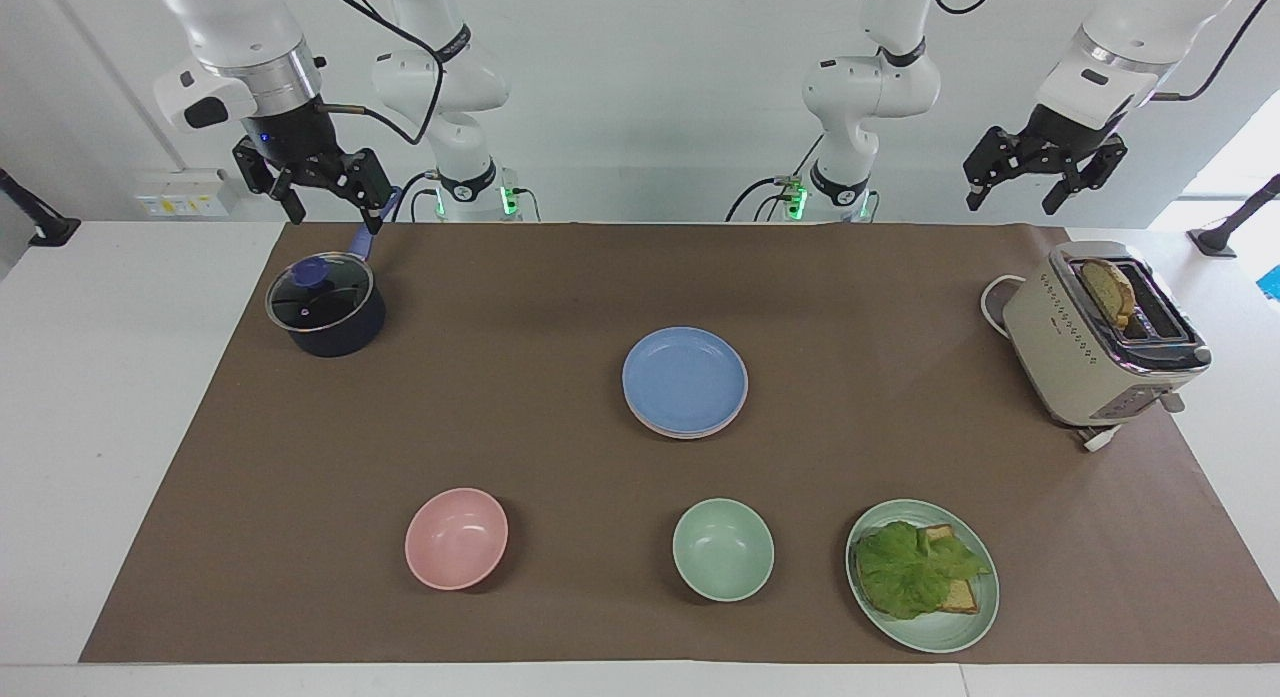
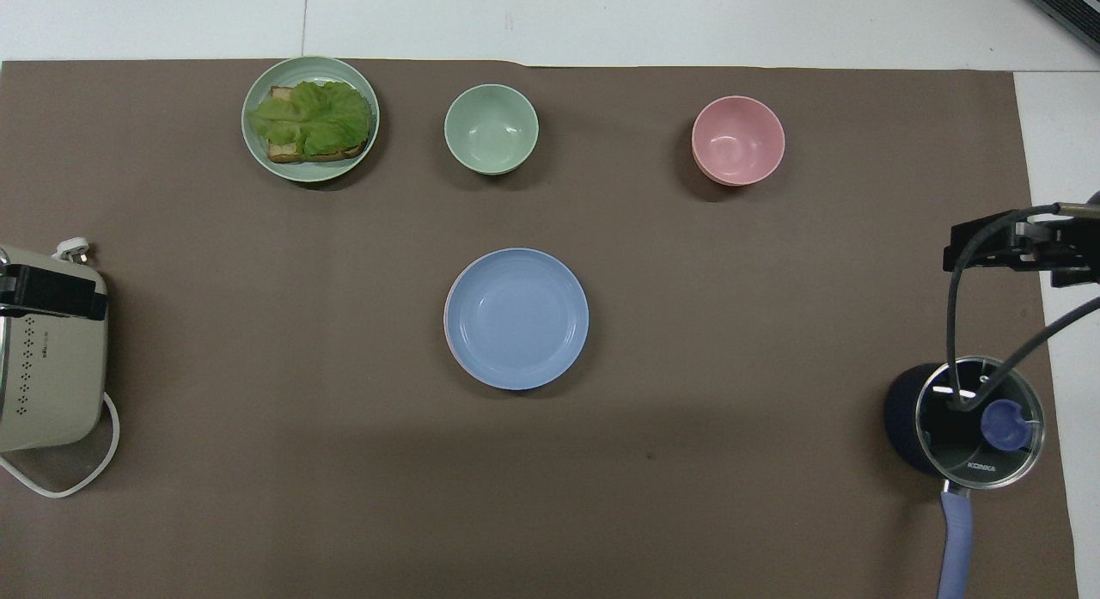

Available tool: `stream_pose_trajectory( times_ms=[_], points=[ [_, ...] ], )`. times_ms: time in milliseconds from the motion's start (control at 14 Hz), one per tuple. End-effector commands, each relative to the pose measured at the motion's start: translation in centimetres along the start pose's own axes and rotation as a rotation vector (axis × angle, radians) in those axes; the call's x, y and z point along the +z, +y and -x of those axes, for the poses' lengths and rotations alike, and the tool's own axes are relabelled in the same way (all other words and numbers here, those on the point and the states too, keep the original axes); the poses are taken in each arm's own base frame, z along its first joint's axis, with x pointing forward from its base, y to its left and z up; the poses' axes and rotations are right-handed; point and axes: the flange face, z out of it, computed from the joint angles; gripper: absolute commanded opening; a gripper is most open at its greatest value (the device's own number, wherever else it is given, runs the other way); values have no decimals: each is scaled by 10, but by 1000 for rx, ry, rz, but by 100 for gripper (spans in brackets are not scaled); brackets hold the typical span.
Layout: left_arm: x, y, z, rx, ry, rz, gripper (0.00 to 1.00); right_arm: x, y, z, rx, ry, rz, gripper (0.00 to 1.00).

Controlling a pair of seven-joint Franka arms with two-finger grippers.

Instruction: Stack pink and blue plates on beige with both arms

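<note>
- Both jaws stand open and hold nothing: the right gripper [image 1: 322, 199] hangs at the upper left of the facing view, over the dark saucepan's [image 1: 325, 304] blue handle, and the left gripper [image 1: 1042, 180] hangs at the upper right, above the toaster [image 1: 1095, 337].
- At the middle of the brown mat [image 1: 500, 397] the blue plate [image 1: 685, 379] lies on top of a stack.
- Under it the pink plate [image 2: 448, 320] shows only as a thin rim at the stack's edge.
- Below that, the beige plate [image 1: 690, 434] shows as a pale sliver at the stack's lower edge in the facing view.
- Along the lower part of the facing view sit a pink bowl [image 1: 456, 538], a green bowl [image 1: 722, 549] and a green plate [image 1: 960, 629] carrying lettuce and toast.
- One slice of bread stands in the toaster's slot.
</note>
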Motion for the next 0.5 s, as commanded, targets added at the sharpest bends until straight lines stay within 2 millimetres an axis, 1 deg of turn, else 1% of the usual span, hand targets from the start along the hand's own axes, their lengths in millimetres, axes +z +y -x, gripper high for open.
stream_pose_trajectory(
  times_ms=[0, 143, 429],
  points=[
    [-1, -3, 9, 5, -4, -5, 100, -1, 1, 0, -26, -2, -8, 100],
    [0, -3, 9, 5, -6, -5, 100, 2, 2, 3, -27, -12, -6, 100],
    [-1, -3, 9, 5, -5, -7, 100, 1, 2, 4, -27, -12, -6, 100]
  ],
)
